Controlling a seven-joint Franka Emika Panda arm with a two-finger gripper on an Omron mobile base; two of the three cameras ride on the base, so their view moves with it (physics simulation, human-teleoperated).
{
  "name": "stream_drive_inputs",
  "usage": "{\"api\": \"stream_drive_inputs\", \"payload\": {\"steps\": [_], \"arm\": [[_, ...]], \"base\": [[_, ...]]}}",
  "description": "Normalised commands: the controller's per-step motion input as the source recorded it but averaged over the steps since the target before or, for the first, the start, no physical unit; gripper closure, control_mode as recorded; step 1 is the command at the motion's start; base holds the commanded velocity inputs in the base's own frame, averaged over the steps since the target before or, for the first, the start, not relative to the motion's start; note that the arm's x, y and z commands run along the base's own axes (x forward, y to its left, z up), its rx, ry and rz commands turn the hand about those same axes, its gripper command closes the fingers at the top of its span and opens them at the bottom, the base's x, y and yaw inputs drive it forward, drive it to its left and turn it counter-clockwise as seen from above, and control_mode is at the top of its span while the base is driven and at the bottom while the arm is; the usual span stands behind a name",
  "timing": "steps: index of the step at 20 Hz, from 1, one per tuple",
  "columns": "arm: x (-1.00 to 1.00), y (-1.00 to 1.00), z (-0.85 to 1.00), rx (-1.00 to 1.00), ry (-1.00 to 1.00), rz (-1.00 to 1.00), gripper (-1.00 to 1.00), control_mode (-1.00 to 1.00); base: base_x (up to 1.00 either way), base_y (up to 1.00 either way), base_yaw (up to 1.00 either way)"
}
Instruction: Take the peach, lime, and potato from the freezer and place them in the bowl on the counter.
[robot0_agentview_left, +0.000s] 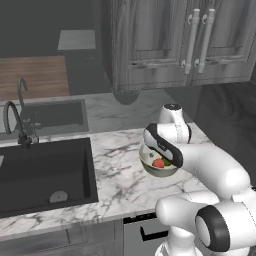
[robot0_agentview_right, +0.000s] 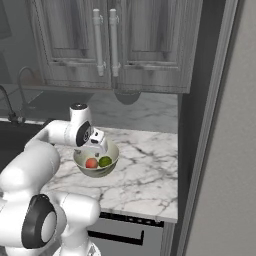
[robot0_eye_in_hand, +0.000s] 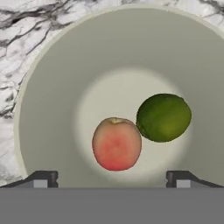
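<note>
The pale cream bowl (robot0_eye_in_hand: 52, 87) stands on the white marble counter (robot0_agentview_left: 120, 170), near its right end. Inside it lie the reddish-orange peach (robot0_eye_in_hand: 116, 143) and the green lime (robot0_eye_in_hand: 163, 117), touching each other. My gripper (robot0_eye_in_hand: 112, 177) hangs just above the bowl (robot0_agentview_right: 112, 159), pointing down into it. Its fingers stand wide apart and open, with nothing between them. From the right base view the peach (robot0_agentview_right: 91, 163) and the lime (robot0_agentview_right: 105, 161) lie side by side under the hand. The potato is out of view. The grey freezer (robot0_agentview_right: 227, 150) rises to the right of the counter.
A black sink (robot0_agentview_left: 45, 175) with a dark tap (robot0_agentview_left: 15, 125) is set into the counter at the left. Wood-grain wall cabinets (robot0_agentview_left: 165, 45) with long metal handles hang above the back of the counter. A dark drawer handle (robot0_agentview_left: 150, 232) sits under the counter's front edge.
</note>
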Motion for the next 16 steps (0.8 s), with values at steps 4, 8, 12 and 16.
{"api": "stream_drive_inputs", "payload": {"steps": [4,8,12,16], "arm": [[-0.26,0.0,0.57,0.0,0.0,0.0,-1.0,-1.0],[-0.52,0.0,0.58,0.0,0.0,0.0,-1.0,-1.0],[-0.68,0.0,0.48,0.0,-0.03,0.0,-1.0,-1.0],[-0.6,0.0,0.46,0.0,-0.01,0.0,-1.0,-1.0]], "base": [[0.0,0.0,0.0],[0.0,0.0,0.0],[0.0,0.0,0.0],[0.0,0.0,0.0]]}}
